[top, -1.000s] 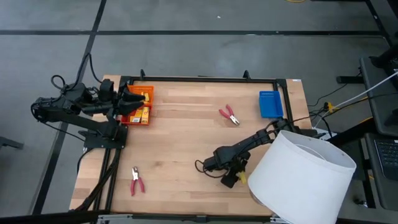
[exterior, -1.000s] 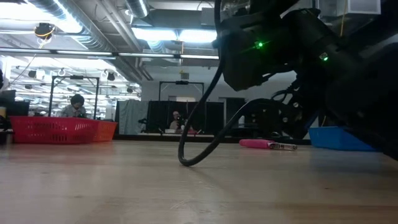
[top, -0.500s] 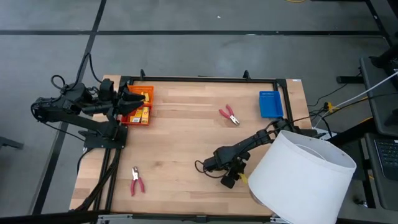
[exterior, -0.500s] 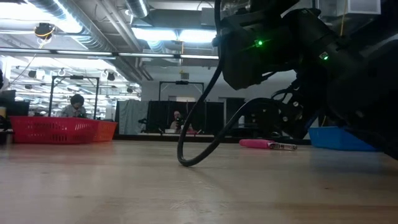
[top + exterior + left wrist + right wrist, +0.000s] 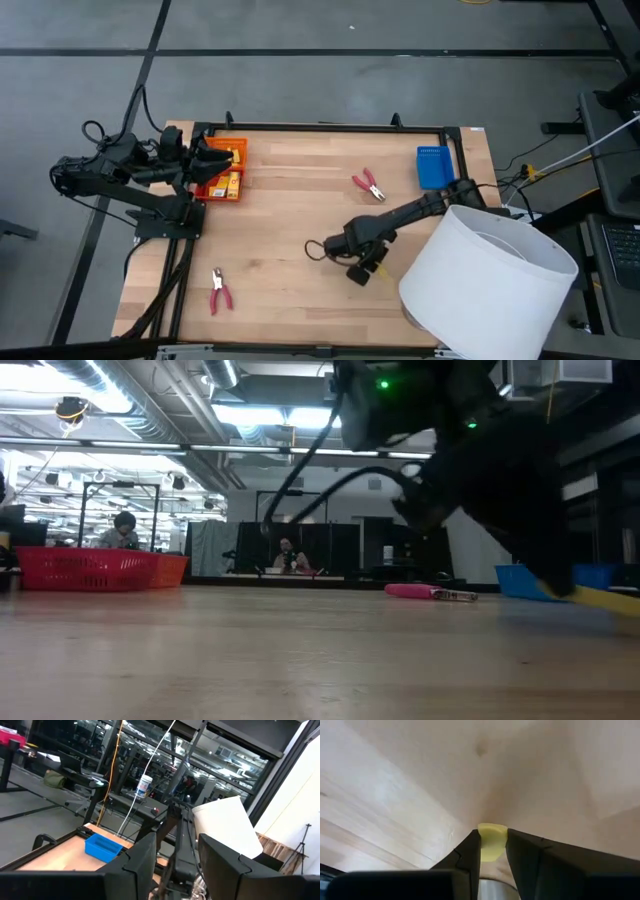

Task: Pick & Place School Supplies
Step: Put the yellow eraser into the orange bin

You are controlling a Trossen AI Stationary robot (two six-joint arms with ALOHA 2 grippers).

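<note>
My right gripper [image 5: 366, 270] is low over the near-right part of the table, shut on a small yellow block [image 5: 492, 840]. The block shows as a yellow strip [image 5: 606, 597] in the low view. One red-handled plier tool [image 5: 370, 185] lies flat at the far middle, another [image 5: 218, 291] at the near left. My left gripper [image 5: 175, 865] hovers over the orange tray [image 5: 222, 170] at the far left, its fingers apart with nothing between them. Yellow packs [image 5: 226, 184] lie in that tray. My right gripper pinches the yellow block [image 5: 493, 851] between its two fingers, and the block's rounded end [image 5: 492, 831] sticks out past the fingertips. The fingers slant down toward the table top. Whether the block is clear of the wood does not show.
A blue tray [image 5: 434, 167] stands at the far right. A big white cylinder [image 5: 490, 285] fills the near right corner, close beside my right arm. Bare wood lies across the table's middle.
My right arm has risen and swung a little toward the table's left and far edges. Its cable loop, which lay on the wood, is now lifted off it.
</note>
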